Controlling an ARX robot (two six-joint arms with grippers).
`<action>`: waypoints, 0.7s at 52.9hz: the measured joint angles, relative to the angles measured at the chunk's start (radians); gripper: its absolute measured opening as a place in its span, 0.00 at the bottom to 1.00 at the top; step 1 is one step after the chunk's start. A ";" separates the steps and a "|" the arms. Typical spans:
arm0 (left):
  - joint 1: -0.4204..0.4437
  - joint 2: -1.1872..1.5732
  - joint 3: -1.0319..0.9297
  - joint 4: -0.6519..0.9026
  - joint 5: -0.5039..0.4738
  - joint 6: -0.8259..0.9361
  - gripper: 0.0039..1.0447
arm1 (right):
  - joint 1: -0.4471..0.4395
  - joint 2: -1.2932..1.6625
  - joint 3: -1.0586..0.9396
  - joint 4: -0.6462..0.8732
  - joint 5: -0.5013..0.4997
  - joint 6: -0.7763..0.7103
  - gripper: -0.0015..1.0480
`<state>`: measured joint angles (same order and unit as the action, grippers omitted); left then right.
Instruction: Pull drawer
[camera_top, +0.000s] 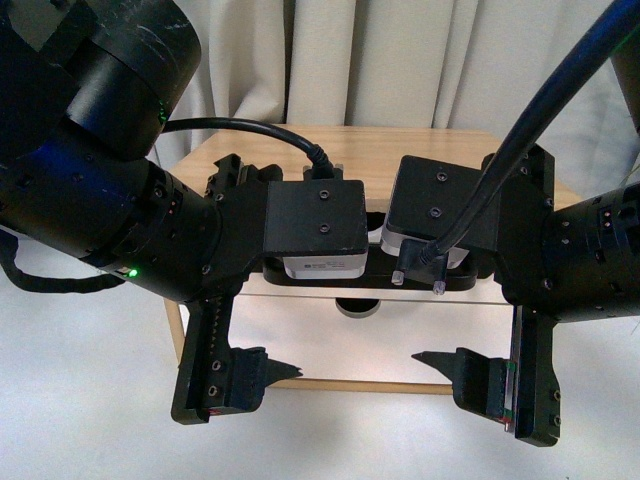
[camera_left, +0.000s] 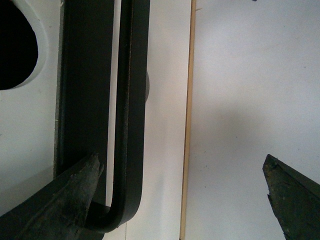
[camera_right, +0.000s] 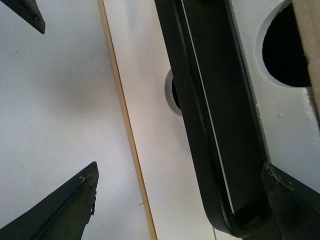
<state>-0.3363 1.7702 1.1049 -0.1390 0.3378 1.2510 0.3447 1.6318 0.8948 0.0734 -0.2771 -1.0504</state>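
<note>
The drawer (camera_left: 30, 125) is the upper white front, with a half-round notch (camera_left: 15, 45) in its top edge and a long black bar handle (camera_left: 132, 100). In the front view the handle (camera_top: 372, 281) shows, between my two wrists. My left gripper (camera_left: 182, 170) is open, and the handle's left end lies just inside one of its fingers (camera_left: 75, 200). My right gripper (camera_right: 180, 170) is open too. The right end of the handle (camera_right: 200, 125) lies close to one of its fingers (camera_right: 290, 200). The drawer front (camera_right: 280, 120) and its notch (camera_right: 282, 45) also show there.
Below the drawer is a plain white front (camera_top: 330, 340) with a small notch (camera_top: 357, 307) and a wood bottom rail (camera_top: 350, 385). The wooden cabinet top (camera_top: 380, 150) stands before a pale curtain (camera_top: 400, 60). White floor (camera_top: 80, 400) surrounds the cabinet.
</note>
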 joint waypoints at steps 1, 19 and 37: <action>0.000 0.001 0.000 -0.001 -0.001 0.003 0.94 | 0.001 0.003 0.002 -0.004 0.002 0.000 0.91; -0.006 0.006 0.010 -0.019 -0.014 0.013 0.94 | 0.008 0.050 0.020 -0.034 0.025 -0.016 0.91; -0.008 0.014 0.011 -0.037 -0.028 0.071 0.94 | 0.008 0.077 0.052 -0.082 0.016 -0.044 0.91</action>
<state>-0.3447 1.7844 1.1160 -0.1764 0.3096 1.3224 0.3531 1.7088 0.9466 -0.0082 -0.2607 -1.0946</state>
